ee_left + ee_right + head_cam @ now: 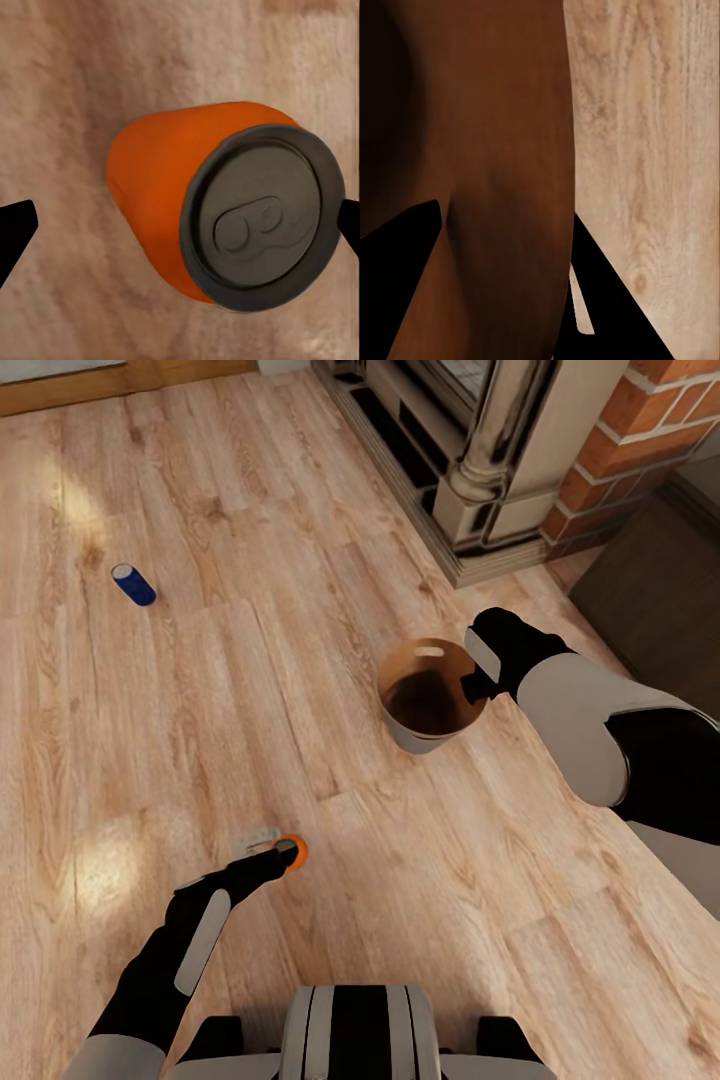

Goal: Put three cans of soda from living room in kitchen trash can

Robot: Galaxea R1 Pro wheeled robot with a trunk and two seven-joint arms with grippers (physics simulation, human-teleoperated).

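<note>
In the head view, note that you are on the wood-plank floor [300,660] of the living room, beside the brick fireplace [640,440], with the trash can [408,733] carried here at your right gripper [478,682]. No can is visible inside it, so judge the task as barely begun. The blue can [133,584] stands upright well apart to the left; the orange can [293,851] stands at the tip of your left gripper [280,852]; a third can is not located. In the left wrist view, the orange can [161,187] stands upright between the spread fingertips [15,236], the left one apart from it and the right one at its rim: the left pincer is released and grasps nothing. In the right wrist view, one finger [405,292] sits inside the bin's copper-brown wall [495,112] and the other outside, clenched on the rim.
</note>
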